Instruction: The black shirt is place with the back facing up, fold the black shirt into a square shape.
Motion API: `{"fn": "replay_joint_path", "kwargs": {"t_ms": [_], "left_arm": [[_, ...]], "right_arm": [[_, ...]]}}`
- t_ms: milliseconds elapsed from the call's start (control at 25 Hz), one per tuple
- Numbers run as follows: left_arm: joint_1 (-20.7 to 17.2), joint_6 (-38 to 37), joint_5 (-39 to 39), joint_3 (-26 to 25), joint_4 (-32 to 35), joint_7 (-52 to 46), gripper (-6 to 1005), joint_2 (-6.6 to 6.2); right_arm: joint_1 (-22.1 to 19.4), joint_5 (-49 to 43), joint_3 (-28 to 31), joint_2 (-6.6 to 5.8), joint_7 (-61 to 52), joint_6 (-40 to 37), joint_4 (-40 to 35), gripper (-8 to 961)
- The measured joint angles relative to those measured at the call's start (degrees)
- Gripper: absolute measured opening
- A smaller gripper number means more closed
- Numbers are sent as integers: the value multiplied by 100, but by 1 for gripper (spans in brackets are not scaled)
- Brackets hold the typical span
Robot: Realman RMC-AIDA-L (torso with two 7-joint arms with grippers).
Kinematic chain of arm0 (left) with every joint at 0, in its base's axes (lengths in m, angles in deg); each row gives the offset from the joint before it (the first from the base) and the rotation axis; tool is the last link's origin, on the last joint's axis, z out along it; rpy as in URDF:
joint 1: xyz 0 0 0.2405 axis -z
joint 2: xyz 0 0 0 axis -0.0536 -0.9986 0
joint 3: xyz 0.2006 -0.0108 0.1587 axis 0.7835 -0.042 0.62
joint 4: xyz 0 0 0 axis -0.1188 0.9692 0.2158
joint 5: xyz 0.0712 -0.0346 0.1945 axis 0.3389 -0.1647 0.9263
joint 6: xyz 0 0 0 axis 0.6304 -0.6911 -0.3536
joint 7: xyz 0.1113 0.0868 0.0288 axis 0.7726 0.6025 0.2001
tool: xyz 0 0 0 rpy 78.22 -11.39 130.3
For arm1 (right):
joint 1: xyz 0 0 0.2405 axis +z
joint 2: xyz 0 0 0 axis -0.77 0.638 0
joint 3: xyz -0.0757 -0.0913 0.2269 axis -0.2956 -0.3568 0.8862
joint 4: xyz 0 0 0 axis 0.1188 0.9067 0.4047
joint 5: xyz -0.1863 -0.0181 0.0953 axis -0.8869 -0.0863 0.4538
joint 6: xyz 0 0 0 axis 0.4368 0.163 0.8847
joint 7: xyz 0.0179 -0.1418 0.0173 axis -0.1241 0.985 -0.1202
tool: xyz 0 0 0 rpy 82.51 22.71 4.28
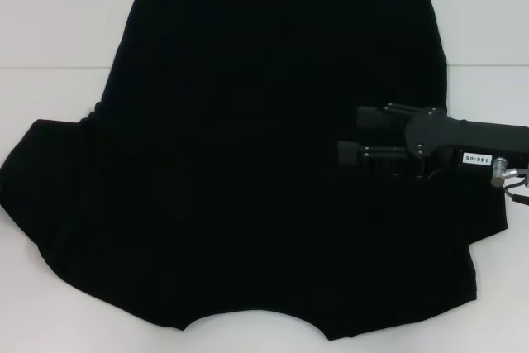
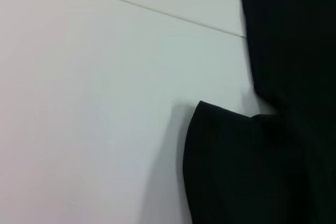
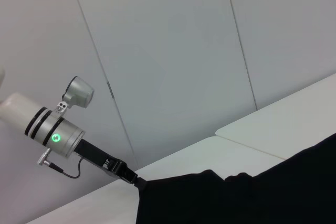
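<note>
One shirt (image 1: 248, 171) lies spread on the white worktop (image 1: 50, 22), plain black side up, with no lettering showing. In the head view its straight hem runs along the far edge and the curved neck opening sits at the near edge, so the garment lies with collar toward the robot. One sleeve is held partly raised by the left gripper on the robot's left side; on the right side the cloth edge near the sleeve is stepped and uneven. The right gripper (image 1: 351, 134) reaches in from the right edge of the head view and hangs over the shirt's right half, pointing toward the shirt's middle. Its jaws stand spread, two fingers (image 1: 376, 116) parallel and apart, with nothing seen between them; whether they touch the cloth cannot be told. A seam in the worktop runs across behind the shirt's far part. The left wrist view shows a sleeve corner of the shirt (image 2: 241, 166) raised over bare worktop (image 2: 94, 103), with more black cloth alongside it. The right wrist view shows the left gripper (image 3: 137, 181) at the shirt's edge (image 3: 252, 198), its arm slanting down from above; its jaws are closed on the cloth.
</note>
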Motion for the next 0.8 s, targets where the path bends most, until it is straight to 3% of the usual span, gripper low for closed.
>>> {"fn": "replay_joint_path", "kwargs": {"t_ms": [800], "left_arm": [[-110, -175, -48, -290, 16, 1, 4, 7]], "right_arm": [[6, -1, 0, -4, 1, -1, 1, 915]]}}
